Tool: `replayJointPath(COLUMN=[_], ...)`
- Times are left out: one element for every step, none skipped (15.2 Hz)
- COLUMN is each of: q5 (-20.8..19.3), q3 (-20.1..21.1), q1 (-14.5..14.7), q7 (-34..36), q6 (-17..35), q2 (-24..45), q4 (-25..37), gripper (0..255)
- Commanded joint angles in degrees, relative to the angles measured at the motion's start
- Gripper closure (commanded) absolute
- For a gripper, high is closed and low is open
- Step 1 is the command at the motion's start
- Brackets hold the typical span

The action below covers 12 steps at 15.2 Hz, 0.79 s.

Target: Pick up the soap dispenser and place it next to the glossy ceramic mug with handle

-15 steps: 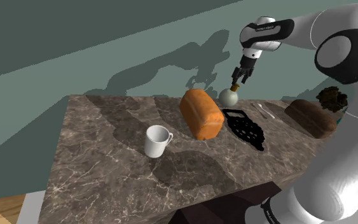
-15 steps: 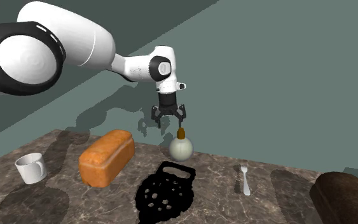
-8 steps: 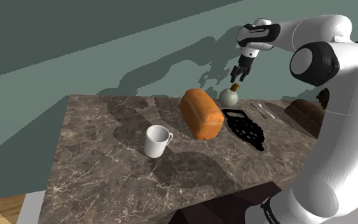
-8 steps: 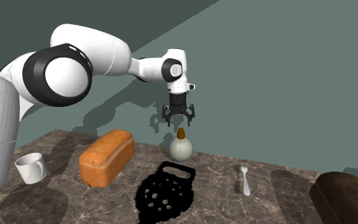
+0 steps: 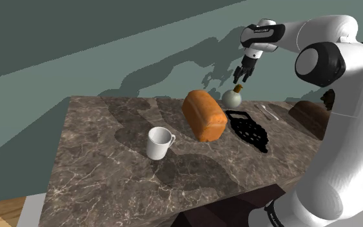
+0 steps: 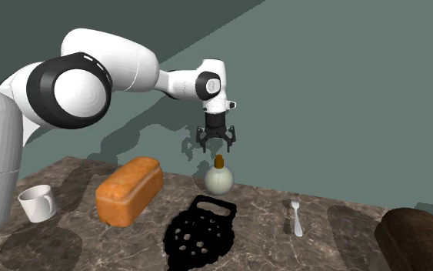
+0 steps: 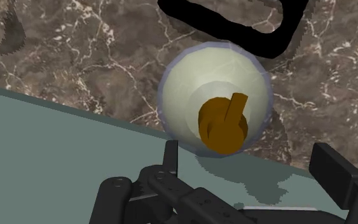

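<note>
The soap dispenser [image 5: 233, 97] is a round pale bottle with a brown pump, and it stands upright on the dark marbled bench [image 5: 102, 161], close to the back edge where the green wall begins. The hand [image 5: 240, 76] hovers just above the pump and does not touch it. In the second exterior view the hand [image 6: 216, 142] is at 12 o'clock from the dispenser [image 6: 218, 178], with a small gap between them. In the wrist view the two black fingers [image 7: 170, 158] stand well apart, nothing is between them, and the dispenser [image 7: 217, 105] lies a little beyond their tips with its pump top facing the camera. In the shoulder view an orange bread loaf [image 5: 204, 114] lies at about 8 o'clock from the dispenser, just beside it. The white mug [image 5: 158, 142] stands upright at 8 o'clock from this loaf, well apart from the dispenser, with its handle turned toward the loaf. A black flat thing with holes [image 5: 247, 129] lies at 5 o'clock from the dispenser, a fork [image 5: 267, 111] at 4 o'clock, and a dark brown loaf [image 5: 315, 119] is farther in the same direction, near the arm.
</note>
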Motion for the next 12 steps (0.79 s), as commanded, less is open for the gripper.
replayJointPath(q5=[-0.28,-0.29,-0.32,-0.34,-0.38,-0.29,-0.63,-0.53,-0.37,-0.54,-0.44,-0.47], q3=[-0.11,-0.08,-0.03,0.0,0.07,0.2,0.01,0.08,0.0,-0.18,-0.19,-0.22], q1=[-0.12,-0.15,-0.18,-0.2,-0.26,-0.08,0.17,0.2,-0.32,-0.42,-0.66,-0.66], q7=[0.19,0.2,0.21,0.22,0.24,0.48,0.47,0.49,-0.14,-0.42,-0.52,-0.62], q6=[5.0,5.0,5.0,5.0,5.01,5.54,5.61,6.28,6.05,5.8,4.78,5.24], q2=[2.81,2.81,2.8,2.8,2.79,3.14,1.62,1.9,2.18,1.39,1.78,1.67], q4=[-2.28,-2.28,-2.28,-2.28,-2.28,-2.46,-4.01,-4.4,-3.87,-4.37,-2.92,-3.48], gripper=[0,0,0,0,0,255,255,255,255,255,255,255])
